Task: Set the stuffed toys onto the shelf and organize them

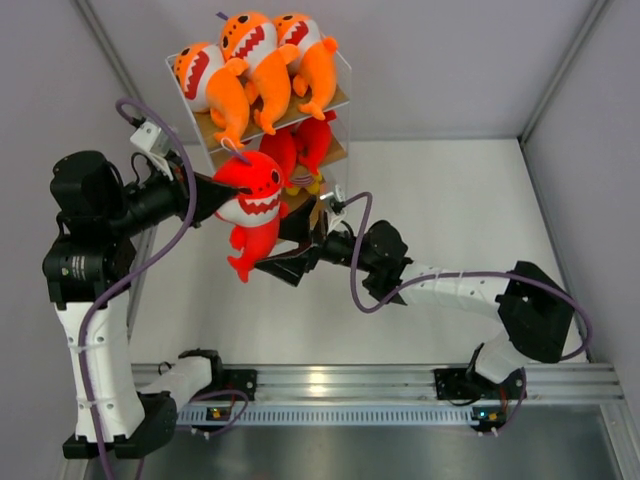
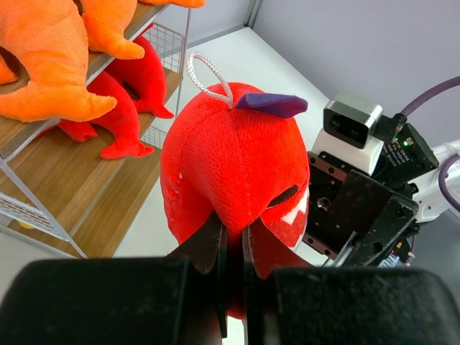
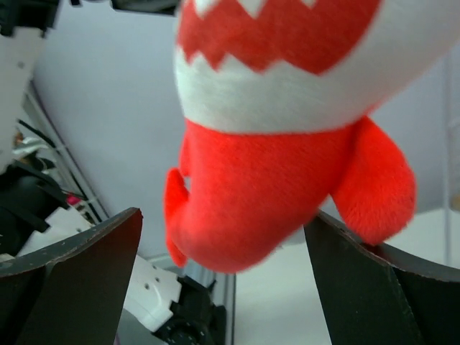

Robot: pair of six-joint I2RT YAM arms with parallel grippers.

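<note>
The left gripper [image 1: 226, 192] holds a red shark [image 1: 256, 205] in the air just in front of the shelf [image 1: 206, 132], above the white table [image 1: 450, 200]. In the left wrist view its fingers [image 2: 213, 244] are pinched tight into the plush at the back of the toy [image 2: 230, 165], with almost no gap between them. A white cord loop [image 2: 208, 79] and a purple tag [image 2: 269, 103] stick up from the top of the toy.

The right gripper [image 1: 295, 255] sits under the shark's tail end with its jaws spread wide. In the right wrist view the red body and white toothed mouth [image 3: 273, 144] hang between and above the two dark fingers [image 3: 72, 266]. One fin lies close against the right-hand finger, though I cannot tell if they touch.

The shelf stands just behind the held toy. Its top board is crowded with three orange sharks [image 1: 262, 60], their tails hanging over the front edge. On the middle board two more red plush sharks [image 1: 300, 150] fill the right part, and the wood to the left of them is bare [image 2: 108, 208]. The orange tails overhang that tier [image 2: 50, 100] — they sit between the held shark and the top of the opening.

The right wrist camera [image 2: 352, 126] is just beside the toy. A purple cable [image 1: 352, 262] loops off the right arm near the shelf's foot.
</note>
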